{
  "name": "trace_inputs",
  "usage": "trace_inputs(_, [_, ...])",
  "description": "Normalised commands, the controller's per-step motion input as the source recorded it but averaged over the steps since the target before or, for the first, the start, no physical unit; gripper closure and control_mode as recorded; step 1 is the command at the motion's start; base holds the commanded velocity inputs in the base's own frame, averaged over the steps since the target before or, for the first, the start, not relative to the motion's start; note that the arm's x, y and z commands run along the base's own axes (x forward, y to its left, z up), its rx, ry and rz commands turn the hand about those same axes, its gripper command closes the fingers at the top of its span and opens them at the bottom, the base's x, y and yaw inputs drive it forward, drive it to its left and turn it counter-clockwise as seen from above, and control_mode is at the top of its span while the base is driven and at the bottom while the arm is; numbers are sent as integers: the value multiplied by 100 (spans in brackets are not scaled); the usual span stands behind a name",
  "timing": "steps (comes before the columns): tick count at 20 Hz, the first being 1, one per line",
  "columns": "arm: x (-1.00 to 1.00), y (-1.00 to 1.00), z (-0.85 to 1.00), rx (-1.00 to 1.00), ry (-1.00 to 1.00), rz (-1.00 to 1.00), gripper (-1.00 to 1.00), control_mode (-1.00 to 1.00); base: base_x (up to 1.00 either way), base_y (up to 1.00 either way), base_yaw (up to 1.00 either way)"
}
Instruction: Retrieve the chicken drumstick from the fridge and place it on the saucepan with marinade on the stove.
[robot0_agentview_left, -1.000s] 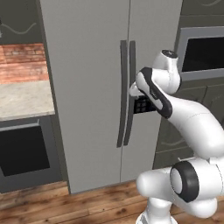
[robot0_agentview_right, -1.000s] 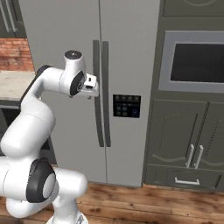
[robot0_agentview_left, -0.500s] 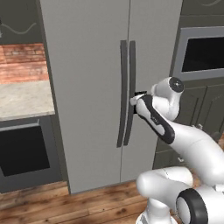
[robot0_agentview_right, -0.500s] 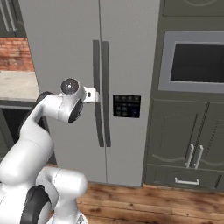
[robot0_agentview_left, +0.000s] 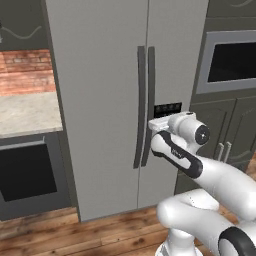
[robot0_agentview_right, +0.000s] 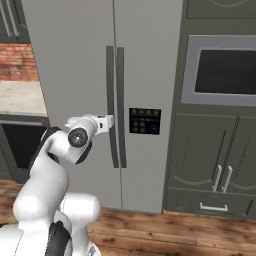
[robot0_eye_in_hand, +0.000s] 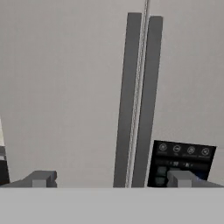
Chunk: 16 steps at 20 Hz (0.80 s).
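Observation:
The fridge (robot0_agentview_left: 100, 100) is a tall light grey cabinet whose two doors are both shut. Two dark vertical handles (robot0_agentview_left: 145, 100) flank the door seam, with a small dark control panel (robot0_agentview_right: 145, 121) on the right door. My gripper (robot0_agentview_right: 111, 120) hovers level with the lower half of the handles, just in front of them. In the hand view the gripper (robot0_eye_in_hand: 111, 179) is open with nothing between its fingertips (robot0_eye_in_hand: 41, 178), and the handles (robot0_eye_in_hand: 138, 100) rise straight ahead. The chicken drumstick is hidden behind the shut doors. The saucepan with marinade and the stove are out of view.
A dark built-in wall oven (robot0_agentview_right: 222, 70) sits right of the fridge above grey cabinet doors (robot0_agentview_right: 215, 165). To the left, a pale counter (robot0_agentview_left: 25, 112) with a brick wall behind tops a dark appliance front (robot0_agentview_left: 25, 177). Wooden floor runs below.
The arm has swung down and the hand has dropped from upper-handle height to the lower half of the handles. The jaws have stayed open.

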Motion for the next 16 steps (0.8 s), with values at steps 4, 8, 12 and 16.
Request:
trace_inputs(4, [0, 4, 0, 0, -16, 0, -100, -100, 0, 0, 0])
trace_inputs(8, [0, 2, 5, 0, -4, 0, -100, -100, 0, 0, 0])
trace_inputs(12, [0, 0, 7, 1, 0, 0, -100, -100, 0, 0, 0])
trace_inputs(16, [0, 1, 6, 1, 0, 0, -100, -100, 0, 0, 0])
